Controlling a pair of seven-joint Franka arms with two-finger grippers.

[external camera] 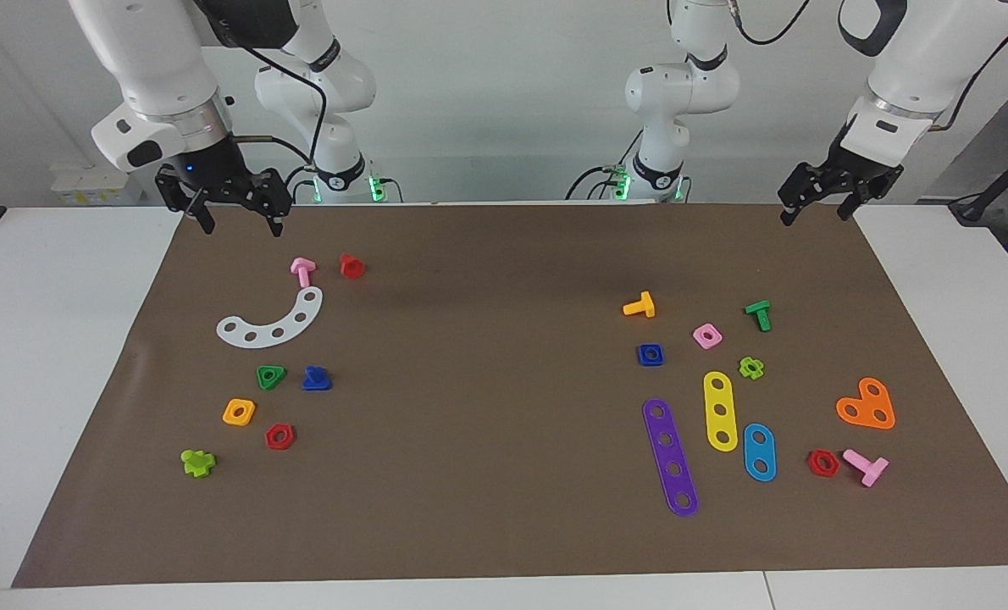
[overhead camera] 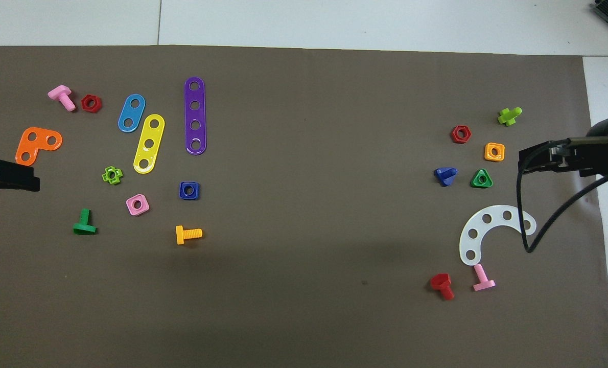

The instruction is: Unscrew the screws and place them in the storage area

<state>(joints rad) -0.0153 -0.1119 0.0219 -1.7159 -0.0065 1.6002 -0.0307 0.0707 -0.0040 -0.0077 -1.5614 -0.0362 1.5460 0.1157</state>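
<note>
Blue screw (external camera: 317, 379) lies beside green nut (external camera: 270, 376) near white strip (external camera: 272, 322). Right end effector (external camera: 239, 216) and left end effector (external camera: 817, 207) raised, fingers spread, empty.

1. A purple four-hole plastic strip (external camera: 670, 457), a yellow three-hole strip (external camera: 720, 411) and a blue two-hole strip (external camera: 759, 451) are lying side by side toward the left arm's end of the tabletop.
2. An orange heart-shaped plate (external camera: 866, 404) is lying near them, with a red hexagonal nut (external camera: 823, 463) and a pink T-shaped screw (external camera: 866, 466) sitting just beside each other.
3. An orange screw (external camera: 639, 306), a green screw (external camera: 758, 314), a blue square nut (external camera: 650, 354) and a pink square nut (external camera: 707, 335) are lying nearer to the robots than the strips.
</note>
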